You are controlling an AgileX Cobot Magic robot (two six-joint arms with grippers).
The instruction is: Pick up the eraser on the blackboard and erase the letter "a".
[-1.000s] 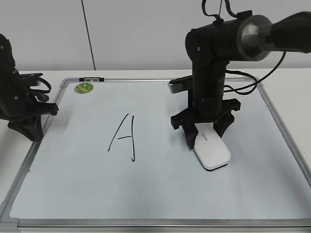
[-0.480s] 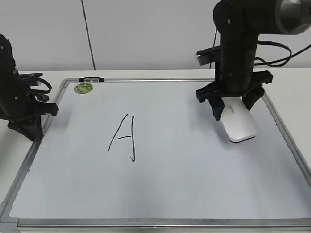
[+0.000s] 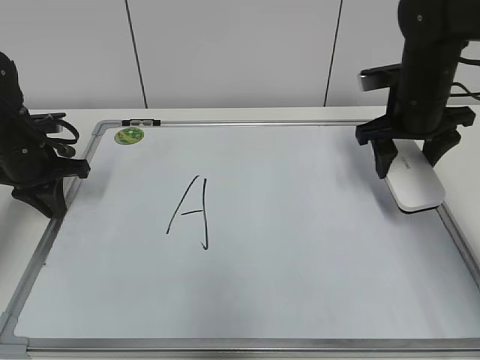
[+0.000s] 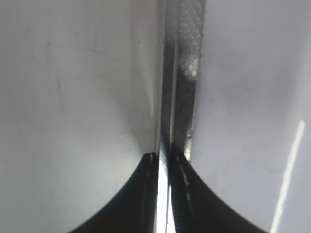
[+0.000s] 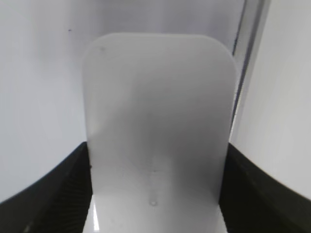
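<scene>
At the far left, the left gripper (image 3: pixel 46 196) rests on the left edge of the blackboard (image 3: pixel 247 343); in the left wrist view its jaws sit clenched, almost touching, over the grey frame rail. A round green sticker (image 3: pixel 129 136) marks the far left corner of the glossy white board. Left of centre stands a tall angular capital "A" (image 3: pixel 191 212) in black marker. No small letter "a" can be seen anywhere on the surface, so the erasing looks done.

At the far right, the right gripper (image 3: pixel 411 161) grasps the eraser (image 3: pixel 414 184), a smooth white rounded-rectangular plastic block, with a finger on each long side. It is tilted, with its near end over the right frame rail.

The step in hand seems to be setting the eraser down. It should be lowered flat onto the board just inside the rail, pad down, and released only once it rests, since smooth plastic slides easily.
</scene>
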